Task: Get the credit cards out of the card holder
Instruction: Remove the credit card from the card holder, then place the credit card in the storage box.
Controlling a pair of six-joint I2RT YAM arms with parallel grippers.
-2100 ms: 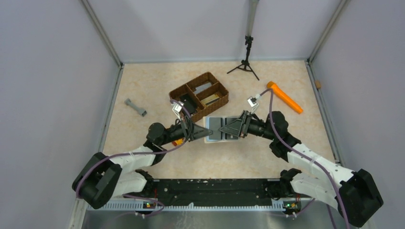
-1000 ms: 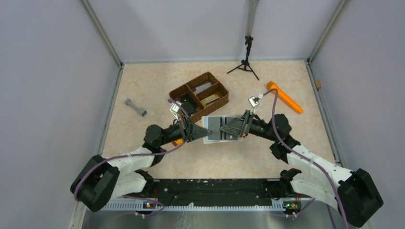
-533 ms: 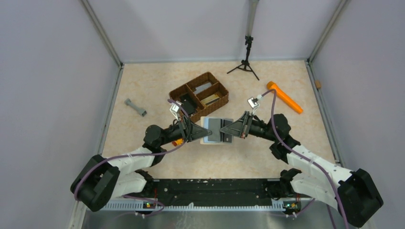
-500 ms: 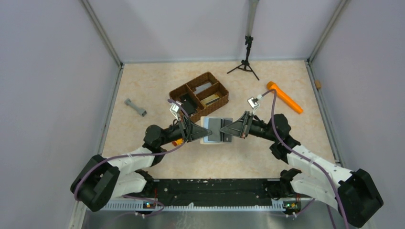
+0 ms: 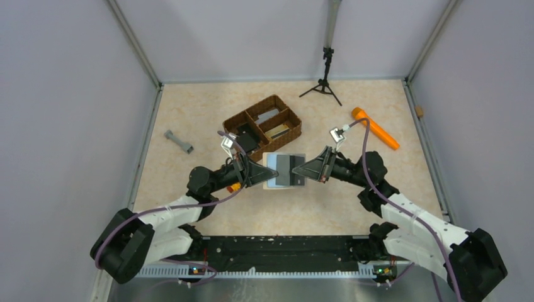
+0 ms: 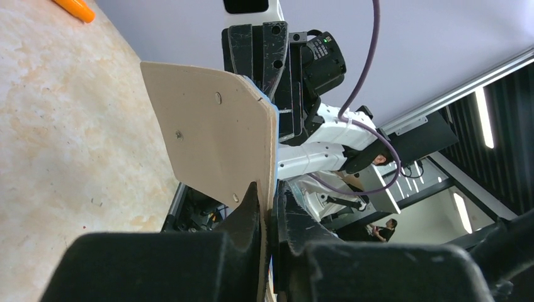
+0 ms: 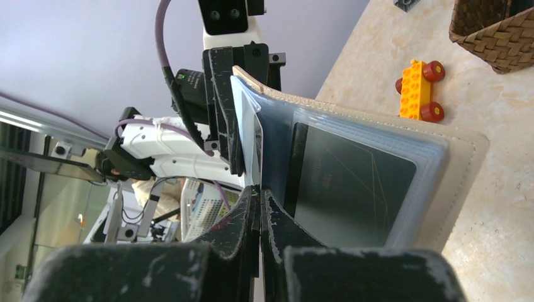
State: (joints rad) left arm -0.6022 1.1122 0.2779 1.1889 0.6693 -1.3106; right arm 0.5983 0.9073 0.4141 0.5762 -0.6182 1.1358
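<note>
Pinching holder (image 6: 214, 132) cover, left gripper (image 6: 267, 201) clamped; right gripper (image 7: 259, 204) clamped on pale inner leaf (image 7: 257, 148), card or sleeve unclear; sleeved card (image 7: 352, 189) beside it likely stiff, slick; grip exposed edge.

A bench (image 5: 201, 107) with a mottled beige, stone-patterned top sits boxed in by plain pale-lavender walls (image 5: 69, 107) on its left, far and right sides. Silver metal posts (image 5: 135, 44) rise at the two far corners, and a grey metal strip (image 5: 143, 151) runs along the left edge. A small black tripod (image 5: 324, 85) stands at the far edge of the bench, carrying a grey pole (image 5: 332, 22) up out of view. The left wrist camera shows a dark slatted ceiling (image 6: 513, 126) beyond the enclosure, hung with white strip lights (image 6: 483, 116).
</note>
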